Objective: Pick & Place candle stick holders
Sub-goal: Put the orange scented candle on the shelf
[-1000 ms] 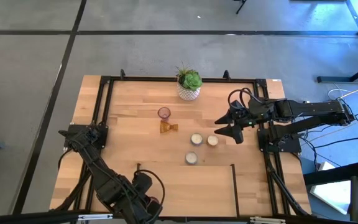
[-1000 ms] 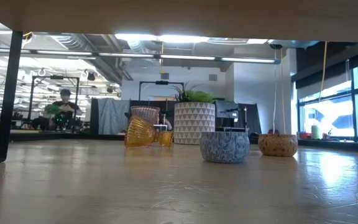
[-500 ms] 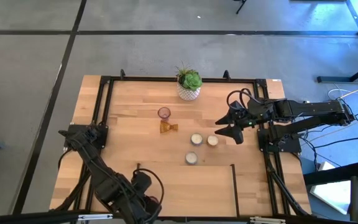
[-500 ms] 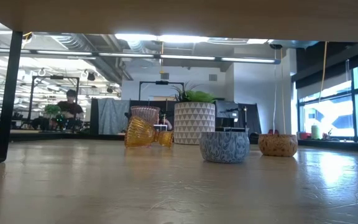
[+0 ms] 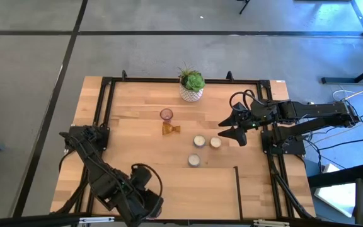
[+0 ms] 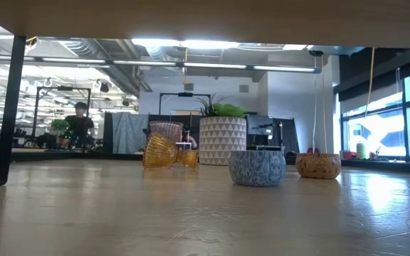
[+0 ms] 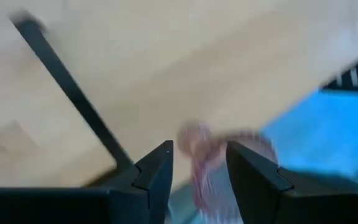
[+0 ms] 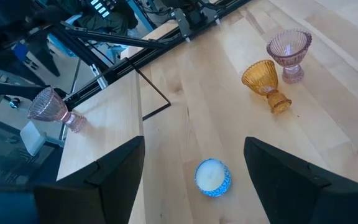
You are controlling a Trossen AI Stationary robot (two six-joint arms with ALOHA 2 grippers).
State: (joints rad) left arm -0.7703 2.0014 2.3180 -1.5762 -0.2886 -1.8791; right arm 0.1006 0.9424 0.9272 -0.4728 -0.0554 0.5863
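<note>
Pink glass holder (image 8: pixel 53 108): stood upright at the tabletop (image 5: pixel 137 145) edge, far from the plant pot (image 5: pixel 191 93). Left hand (image 7: pixel 197 171) open beside it, empty; right hand (image 8: pixel 194 165) open, empty. Probably light, slippery, fragile; grip the stem.

Left end effector (image 7: pixel 199 167) raised at the near edge — fingers parted; right end effector (image 5: pixel 227 131) open, mid-table

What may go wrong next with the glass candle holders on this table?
The purplish-pink glass holder stands upright close to the edge of the table; it might be knocked off. The amber glass holder lies on its side near the other upright pink glass holder; the open right gripper could knock either when reaching.
</note>
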